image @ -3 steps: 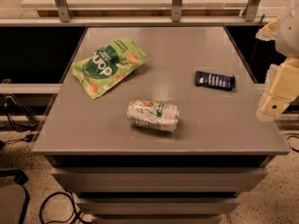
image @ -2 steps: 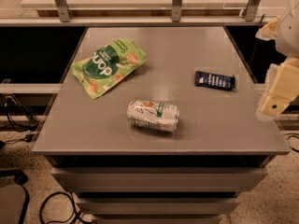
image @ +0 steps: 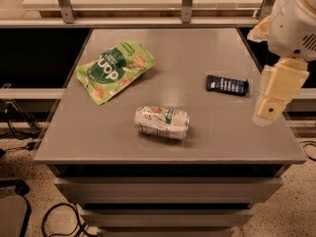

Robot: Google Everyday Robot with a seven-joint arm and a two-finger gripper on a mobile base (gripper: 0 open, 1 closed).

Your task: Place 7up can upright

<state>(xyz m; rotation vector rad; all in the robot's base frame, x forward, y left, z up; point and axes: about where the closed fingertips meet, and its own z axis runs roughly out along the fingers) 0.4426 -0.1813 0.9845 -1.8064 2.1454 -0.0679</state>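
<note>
The 7up can (image: 162, 123), silvery-white with green lettering, lies on its side near the front middle of the grey table (image: 197, 63), its ends pointing left and right. My gripper (image: 267, 111) hangs at the right edge of the table, pointing down, well to the right of the can and apart from it. It holds nothing that I can see.
A green snack bag (image: 115, 69) lies flat at the back left. A flat dark blue bar wrapper (image: 227, 85) lies at the right, just left of my gripper. A metal rail with posts (image: 186, 4) runs behind the table. Drawers sit below the front edge.
My gripper and arm have shifted a little to the left, over the table's right edge. The can, bag and wrapper have not moved.
</note>
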